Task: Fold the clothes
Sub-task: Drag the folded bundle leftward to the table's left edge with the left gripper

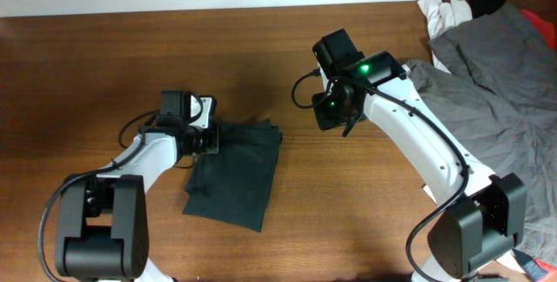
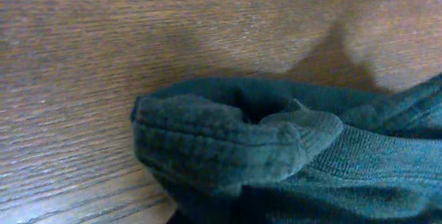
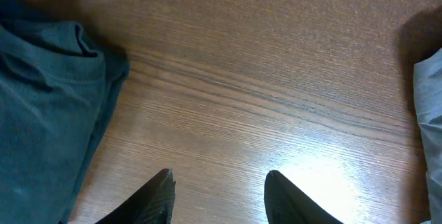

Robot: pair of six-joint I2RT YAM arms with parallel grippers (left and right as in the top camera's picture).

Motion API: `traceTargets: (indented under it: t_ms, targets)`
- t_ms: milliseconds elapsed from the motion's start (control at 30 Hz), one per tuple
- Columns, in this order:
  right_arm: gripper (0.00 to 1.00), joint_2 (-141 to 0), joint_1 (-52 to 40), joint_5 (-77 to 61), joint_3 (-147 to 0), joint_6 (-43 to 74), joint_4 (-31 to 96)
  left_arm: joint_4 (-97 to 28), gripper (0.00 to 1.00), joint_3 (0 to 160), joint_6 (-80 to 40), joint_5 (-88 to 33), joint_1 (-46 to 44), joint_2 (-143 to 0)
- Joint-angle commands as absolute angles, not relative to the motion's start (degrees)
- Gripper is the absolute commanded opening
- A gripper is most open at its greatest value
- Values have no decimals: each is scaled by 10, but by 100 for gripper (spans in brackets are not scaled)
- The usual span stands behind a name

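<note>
A dark green garment (image 1: 235, 173) lies folded flat on the wooden table, left of centre. My left gripper (image 1: 207, 138) is at its upper left corner. In the left wrist view a bunched ribbed edge of the garment (image 2: 235, 148) fills the lower frame and hides the fingers, so the gripper appears shut on it. My right gripper (image 1: 335, 112) hovers over bare table to the right of the garment. Its two fingers (image 3: 217, 186) are open and empty. The garment's edge (image 3: 48, 106) shows at the left of the right wrist view.
A pile of grey clothes (image 1: 487, 90) covers the right side of the table; its edge shows in the right wrist view (image 3: 431, 113). White (image 1: 444, 12), black (image 1: 487, 2) and red (image 1: 540, 23) items lie at the back right corner.
</note>
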State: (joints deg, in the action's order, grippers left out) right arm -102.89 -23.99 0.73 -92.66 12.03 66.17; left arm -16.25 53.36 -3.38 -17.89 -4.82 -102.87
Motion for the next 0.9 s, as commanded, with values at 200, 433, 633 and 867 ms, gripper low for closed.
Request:
traceTargets:
  t_ms: [200, 433, 633, 867]
  targets:
    - [47, -1016, -239, 6, -926, 123, 667, -232, 0, 576, -29, -95, 105, -995]
    - [47, -1016, -239, 6, -926, 123, 670, -165, 0, 600, -16, -82, 219, -995]
    - [47, -1016, -239, 6, -926, 123, 671, -99, 0, 665, -1, -76, 274, -1006]
    - [46, -1016, -239, 6, -926, 123, 676, -159, 33, 816, 27, -46, 298, -1063]
